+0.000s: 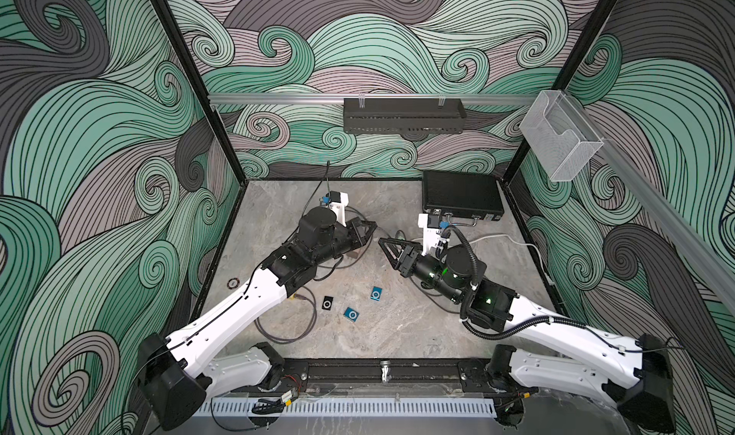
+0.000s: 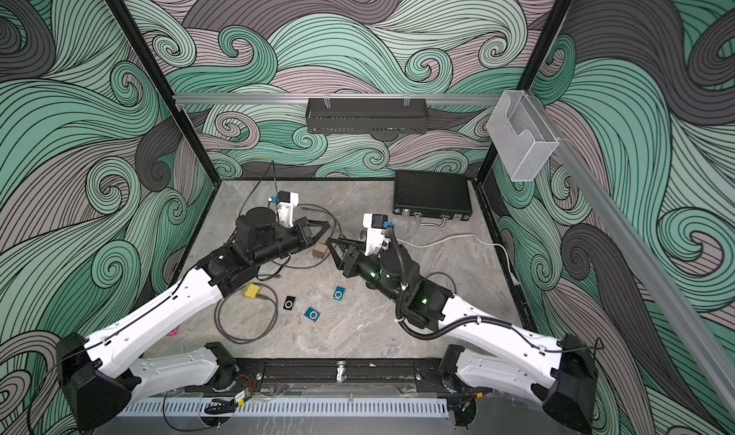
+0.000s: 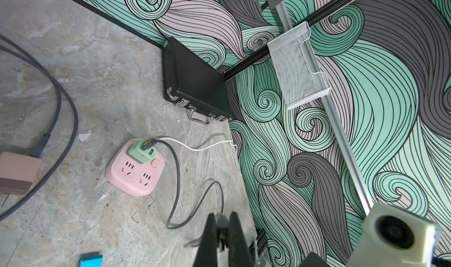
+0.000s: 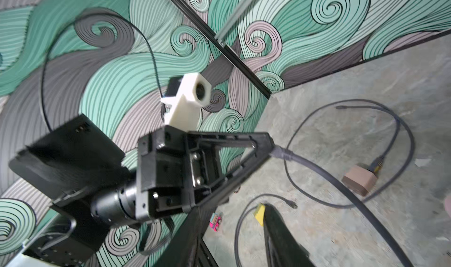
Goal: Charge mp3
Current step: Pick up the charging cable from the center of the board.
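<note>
Three mp3 players lie on the floor between the arms: a black one (image 1: 327, 304) (image 2: 290, 303) and two blue ones (image 1: 351, 314) (image 1: 376, 293). One blue corner (image 3: 90, 261) shows in the left wrist view. My left gripper (image 1: 373, 226) (image 3: 222, 215) is shut on the plug end of a grey cable (image 3: 177, 180). That cable runs from a green adapter (image 3: 141, 151) on the pink power strip (image 3: 135, 174). My right gripper (image 1: 381, 241) (image 4: 241, 204) faces it tip to tip, open and holding nothing. Both grippers hang above and behind the players.
A brown adapter (image 2: 319, 250) with its own looped cable lies below the gripper tips. A yellow adapter (image 2: 251, 290) with a cable coil lies front left. A black case (image 1: 461, 194) stands at the back right. A white cord (image 1: 505, 238) runs to the right wall.
</note>
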Robot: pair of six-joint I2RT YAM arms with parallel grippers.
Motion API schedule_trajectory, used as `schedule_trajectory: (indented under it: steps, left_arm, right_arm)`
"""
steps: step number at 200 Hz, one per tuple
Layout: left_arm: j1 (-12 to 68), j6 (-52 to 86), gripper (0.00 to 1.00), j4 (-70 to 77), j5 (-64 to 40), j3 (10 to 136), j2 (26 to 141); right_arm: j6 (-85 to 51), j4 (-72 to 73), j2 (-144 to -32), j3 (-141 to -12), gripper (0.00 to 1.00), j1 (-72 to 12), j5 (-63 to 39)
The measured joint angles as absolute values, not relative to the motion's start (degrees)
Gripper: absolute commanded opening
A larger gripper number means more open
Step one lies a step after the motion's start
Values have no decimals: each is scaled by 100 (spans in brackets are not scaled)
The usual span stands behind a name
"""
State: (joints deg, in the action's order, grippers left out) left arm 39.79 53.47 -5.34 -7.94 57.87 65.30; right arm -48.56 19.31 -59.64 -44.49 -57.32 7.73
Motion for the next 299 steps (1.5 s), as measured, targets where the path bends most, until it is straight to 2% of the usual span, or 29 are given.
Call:
schedule_trajectory:
  steps: [19, 132, 231, 299]
  left_arm:
    - [4086, 5498, 3, -353, -676, 5629, 6462]
    - [4449, 5752, 3, 38, -217, 5524, 6208]
    - [4547, 5902, 3, 353, -143, 5413, 6281]
    - [4692, 5826, 3, 364, 224, 5343, 6307]
  right_arm:
    - [-4989, 2388, -6134, -4372, 40, -5736, 801]
    - [-5505, 3680, -5992, -3524, 58, -5741, 1485]
    - [-6106, 4742, -6755, -3522, 64, -5505, 1555]
    - [-6731, 4987, -6960, -3524, 63, -5404, 1457]
